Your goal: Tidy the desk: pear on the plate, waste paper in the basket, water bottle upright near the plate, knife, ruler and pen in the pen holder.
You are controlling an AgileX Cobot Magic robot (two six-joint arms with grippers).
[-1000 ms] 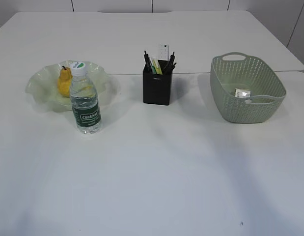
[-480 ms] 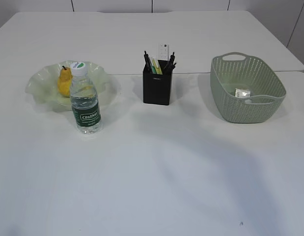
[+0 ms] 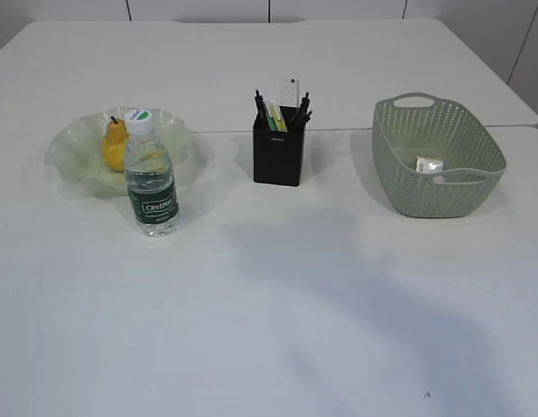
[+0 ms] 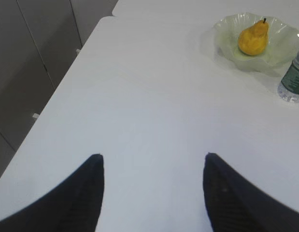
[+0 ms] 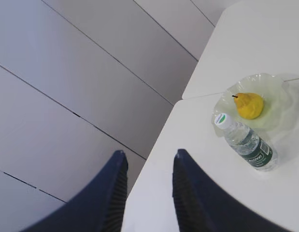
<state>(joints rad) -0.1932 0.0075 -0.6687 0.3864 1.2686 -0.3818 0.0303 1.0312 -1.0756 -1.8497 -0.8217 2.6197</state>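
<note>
While my left pincer [image 4: 151, 193] hangs above a bare part of the white table [image 3: 277, 295], its jaws stand wide with nothing between them. My right pincer [image 5: 148, 186] has a narrower gap — also nothing in it. The yellow pear [image 3: 114, 144] lies on the pale green plate [image 3: 69, 156], and the water bottle [image 3: 150, 174] stands upright just in front of this plate. The black pen holder [image 3: 278, 155] — in the middle — is full of tools. A small crumpled paper [image 3: 428, 163] lies inside the green basket [image 3: 442, 195].
</note>
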